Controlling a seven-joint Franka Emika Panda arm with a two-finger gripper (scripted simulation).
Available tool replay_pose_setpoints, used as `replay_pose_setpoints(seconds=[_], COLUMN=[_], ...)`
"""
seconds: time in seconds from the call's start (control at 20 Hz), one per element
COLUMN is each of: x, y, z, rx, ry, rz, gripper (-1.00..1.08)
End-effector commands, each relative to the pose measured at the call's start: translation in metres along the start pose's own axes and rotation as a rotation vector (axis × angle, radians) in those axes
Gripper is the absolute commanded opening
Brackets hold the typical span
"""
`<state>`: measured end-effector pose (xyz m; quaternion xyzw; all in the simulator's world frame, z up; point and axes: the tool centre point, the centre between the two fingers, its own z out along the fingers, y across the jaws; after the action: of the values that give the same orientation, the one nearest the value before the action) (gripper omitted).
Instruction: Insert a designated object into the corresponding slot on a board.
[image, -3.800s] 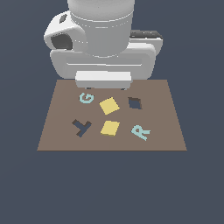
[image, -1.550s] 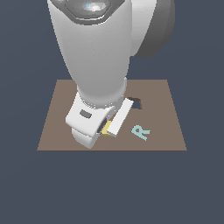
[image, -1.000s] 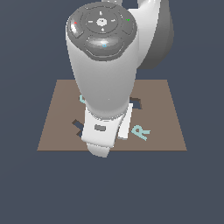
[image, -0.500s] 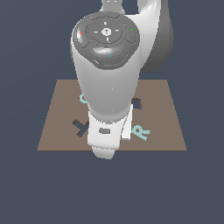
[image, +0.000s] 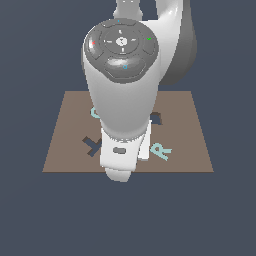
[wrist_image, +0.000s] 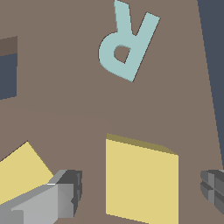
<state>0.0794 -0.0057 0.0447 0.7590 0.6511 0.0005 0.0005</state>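
Gripper (wrist_image: 140, 192) spread wide, nothing held. The pale-yellow square tile (wrist_image: 141, 181) lies flat on the brown board (wrist_image: 65, 96), directly between the fingers (wrist_image: 65, 194), gaps on both sides, edges roughly parallel to pads. A second yellow tile (wrist_image: 22, 170) sits beside one finger. Turquoise R (wrist_image: 127, 41) beyond. Square slot (image: 157, 118) partly hidden behind the arm.

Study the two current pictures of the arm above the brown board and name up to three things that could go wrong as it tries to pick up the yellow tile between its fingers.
1. A second pale-yellow square tile lies close beside one grey finger; descending could nudge it.
2. The pale-yellow square tile between the open gripper sits nearer the other finger, so closing may shift it.
3. The arm hides the middle of the flat brown board in the exterior view, including a small part of the dark navy square cut-out, so alignment is hard to check.
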Motion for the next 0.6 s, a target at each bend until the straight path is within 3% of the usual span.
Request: replay_pose_setpoints(seconds=[0.0, 0.2, 0.25, 0.55], x=[0.0000, -0.0001, -0.0001, -0.0001], y=[-0.0007, -0.0009, -0.0009, -0.0009], z=[0.0084, 0.0147, 0.0147, 0.0147], rx=[0.001, 0.001, 0.001, 0.001], ry=[0.000, 0.000, 0.000, 0.000], rz=[0.001, 0.001, 0.001, 0.001], gripper=[1.00, 1.00, -1.00, -1.00])
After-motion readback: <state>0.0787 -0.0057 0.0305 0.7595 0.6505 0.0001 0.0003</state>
